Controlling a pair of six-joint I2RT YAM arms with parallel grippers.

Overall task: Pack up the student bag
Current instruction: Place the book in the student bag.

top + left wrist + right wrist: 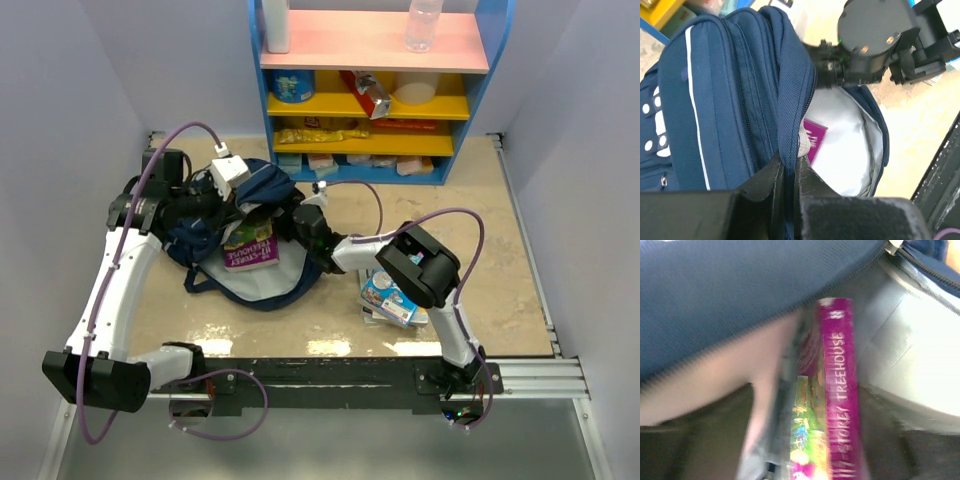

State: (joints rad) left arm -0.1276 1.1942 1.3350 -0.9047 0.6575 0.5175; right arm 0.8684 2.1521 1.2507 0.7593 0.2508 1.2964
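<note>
Treehouse book's [837, 390] halfway in the backpack [730, 100], left gripper [791, 162] pinches its rim, right gripper [295, 218]: at the book. More books [388, 297] outside.

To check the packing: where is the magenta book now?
In the top view the magenta book lies left of centre in the open mouth of the student bag, beside the right gripper.

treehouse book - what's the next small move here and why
Probably a gentle push to slide the Treehouse book deeper into the student bag. In the top view its cover shows at the open mouth, only partly under the navy flap, and the left fingers pinch the zipper rim, holding the opening up.
</note>
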